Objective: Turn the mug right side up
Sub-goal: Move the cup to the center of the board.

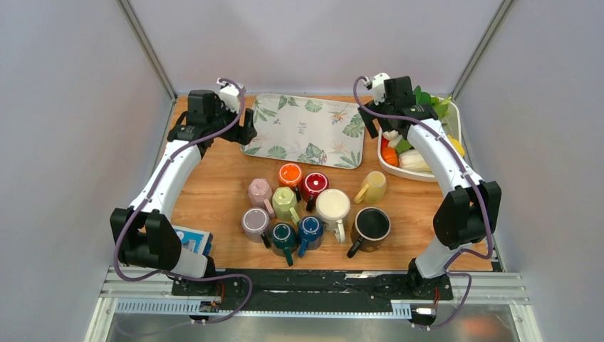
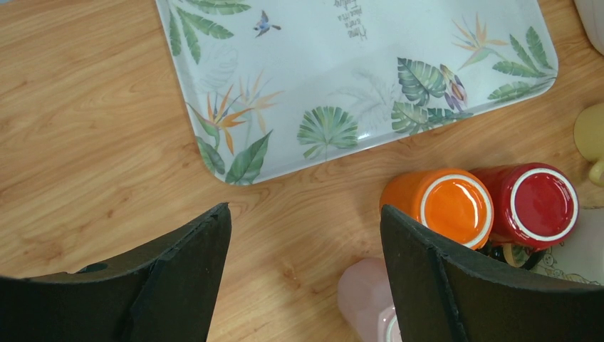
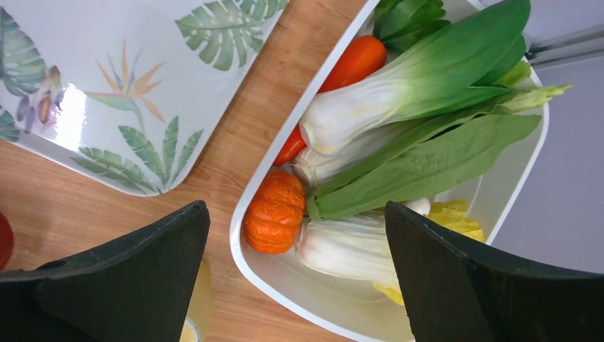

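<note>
Several mugs stand clustered mid-table. The orange mug and the red mug are upside down; their bases face up in the left wrist view, orange and red. A pink mug lies beside them, partly hidden by my finger in the left wrist view. My left gripper is open and empty above bare wood near the tray's corner. My right gripper is open and empty over the vegetable bin's left rim.
A leaf-print tray lies at the back centre. A white bin of vegetables sits at the back right. Light green, cream, yellow, black, mauve, teal and blue mugs fill the cluster.
</note>
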`<control>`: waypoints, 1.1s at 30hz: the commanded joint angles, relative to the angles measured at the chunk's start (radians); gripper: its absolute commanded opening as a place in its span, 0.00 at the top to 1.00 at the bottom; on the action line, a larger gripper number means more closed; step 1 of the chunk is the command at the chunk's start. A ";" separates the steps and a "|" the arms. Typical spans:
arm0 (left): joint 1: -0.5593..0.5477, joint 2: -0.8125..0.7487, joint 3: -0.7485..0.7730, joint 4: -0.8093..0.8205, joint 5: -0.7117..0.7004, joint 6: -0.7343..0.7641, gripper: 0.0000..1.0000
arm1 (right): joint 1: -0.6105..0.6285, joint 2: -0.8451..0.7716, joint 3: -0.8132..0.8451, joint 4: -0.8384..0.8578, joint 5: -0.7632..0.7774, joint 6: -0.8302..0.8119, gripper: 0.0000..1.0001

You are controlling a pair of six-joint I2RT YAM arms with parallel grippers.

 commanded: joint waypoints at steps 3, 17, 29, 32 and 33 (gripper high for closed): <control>-0.021 0.015 0.063 0.010 0.035 0.088 0.18 | 0.001 -0.060 -0.038 -0.082 0.126 -0.098 0.00; -0.040 0.087 0.112 -0.012 0.099 0.147 0.19 | -0.018 -0.295 -0.273 -0.213 -0.274 0.085 0.00; -0.047 0.060 0.074 -0.005 0.093 0.123 0.20 | -0.022 -0.174 -0.332 -0.197 -0.262 0.256 0.01; -0.047 0.051 0.066 -0.014 0.095 0.127 0.20 | -0.021 -0.145 -0.342 -0.185 -0.306 0.280 0.04; -0.049 0.050 0.065 -0.015 0.096 0.128 0.20 | -0.021 -0.132 -0.346 -0.184 -0.320 0.286 0.05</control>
